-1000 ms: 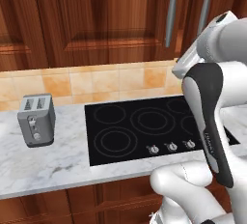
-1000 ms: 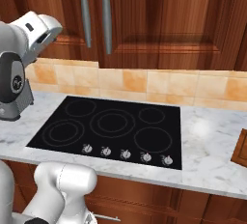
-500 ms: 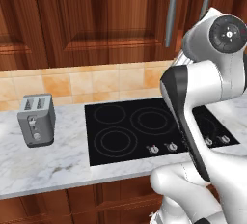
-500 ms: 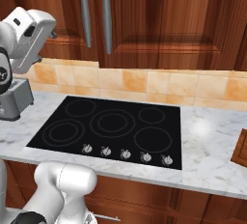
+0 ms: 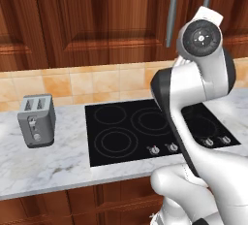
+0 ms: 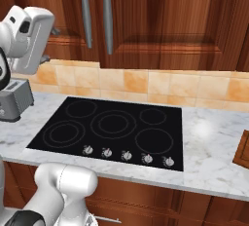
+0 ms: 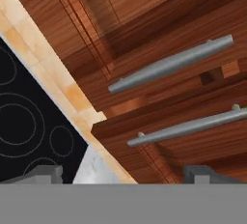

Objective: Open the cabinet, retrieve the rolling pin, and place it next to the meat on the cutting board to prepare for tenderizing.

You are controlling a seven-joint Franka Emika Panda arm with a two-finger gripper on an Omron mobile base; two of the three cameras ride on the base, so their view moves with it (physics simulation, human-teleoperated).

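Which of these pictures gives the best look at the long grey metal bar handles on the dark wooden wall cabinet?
The right base view: both grey bar handles stand unobstructed. The hand view shows them close but tilted. In the left base view, the arm partly hides one.

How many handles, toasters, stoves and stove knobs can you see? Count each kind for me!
Long grey bar handles on the cabinet: 2
Toaster: 1
Black stovetop: 1
Stovetop knobs: 5
Total: 9
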